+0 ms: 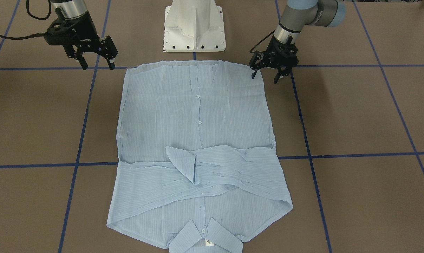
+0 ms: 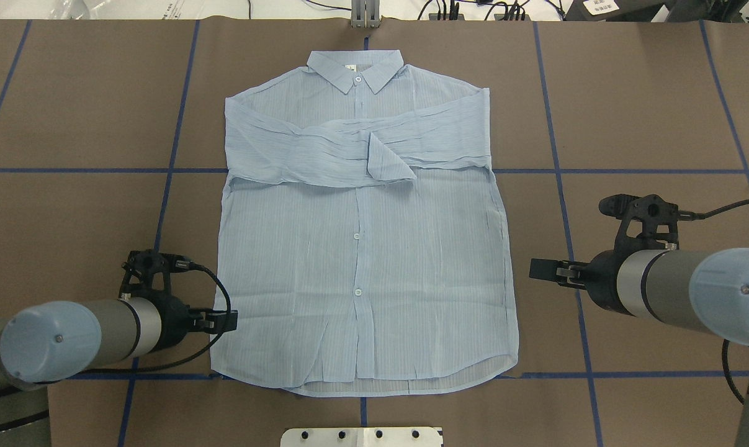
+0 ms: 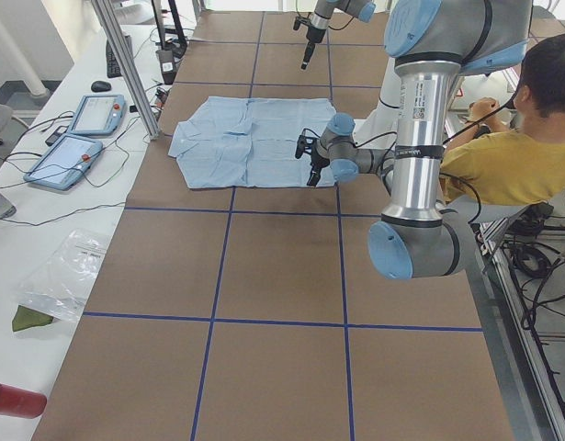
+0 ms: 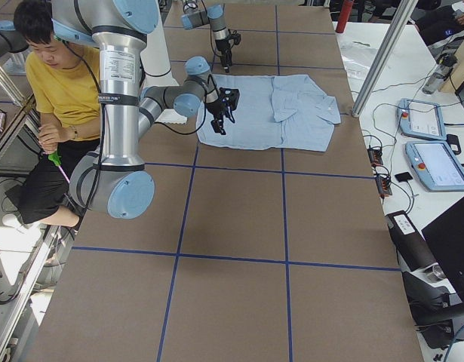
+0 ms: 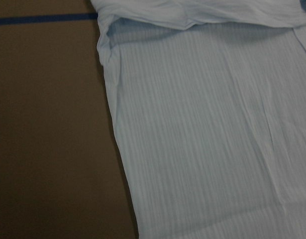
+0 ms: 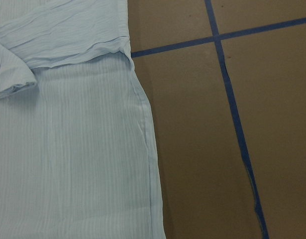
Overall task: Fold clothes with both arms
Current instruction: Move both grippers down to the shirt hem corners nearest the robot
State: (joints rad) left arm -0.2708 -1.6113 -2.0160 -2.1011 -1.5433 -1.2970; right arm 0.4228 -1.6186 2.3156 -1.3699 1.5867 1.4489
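Judging shirt (image 1: 197,116) thin, limp, light: pinch hem corners with left gripper (image 1: 264,79) and right gripper (image 1: 98,67), both spread wide, empty.

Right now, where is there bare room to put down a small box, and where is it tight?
Bare table lies on both sides of the shirt, from the folded sleeves to the collar end. It is tight near the hem: the left gripper and the right gripper hang open at its sides, and the white base stands close by.
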